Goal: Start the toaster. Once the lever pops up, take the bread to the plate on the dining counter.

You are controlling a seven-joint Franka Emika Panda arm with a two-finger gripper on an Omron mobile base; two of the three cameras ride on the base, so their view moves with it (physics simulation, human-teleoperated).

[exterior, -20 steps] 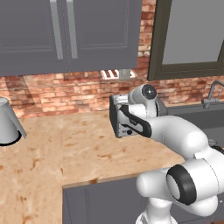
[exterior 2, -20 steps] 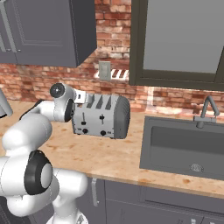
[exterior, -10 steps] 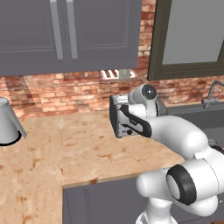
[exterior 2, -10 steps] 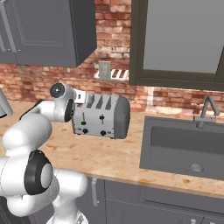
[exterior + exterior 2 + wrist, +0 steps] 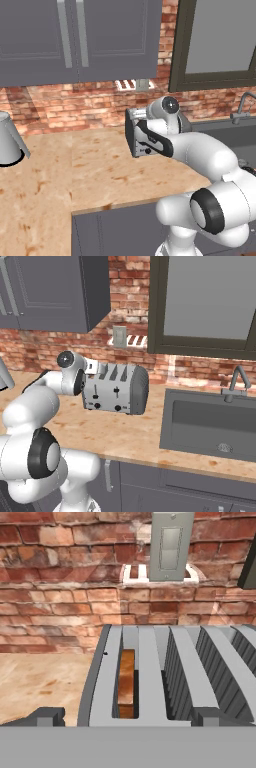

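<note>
The silver-grey toaster [image 5: 120, 388] stands on the counter against the brick wall, with two small dark levers and knobs on its front. In the hand view I look down on the toaster [image 5: 150, 672]. The bread [image 5: 127, 682], a tan-brown slice, sits deep in the left slot, and the slot beside it looks empty. My gripper [image 5: 127, 716] hovers open just above the toaster's near end, one fingertip [image 5: 47, 716] off its left side, the other over the slots, holding nothing. From the left base view, my arm covers most of the toaster [image 5: 133, 134]. The plate and the dining counter are out of view.
A sink [image 5: 210, 423] with a faucet [image 5: 235, 381] lies right of the toaster. A wall switch [image 5: 170, 544] sits on the brick behind it. A grey metal vessel [image 5: 9, 140] stands at the far left of the counter [image 5: 75, 170]. Dark upper cabinets [image 5: 75, 35] hang overhead.
</note>
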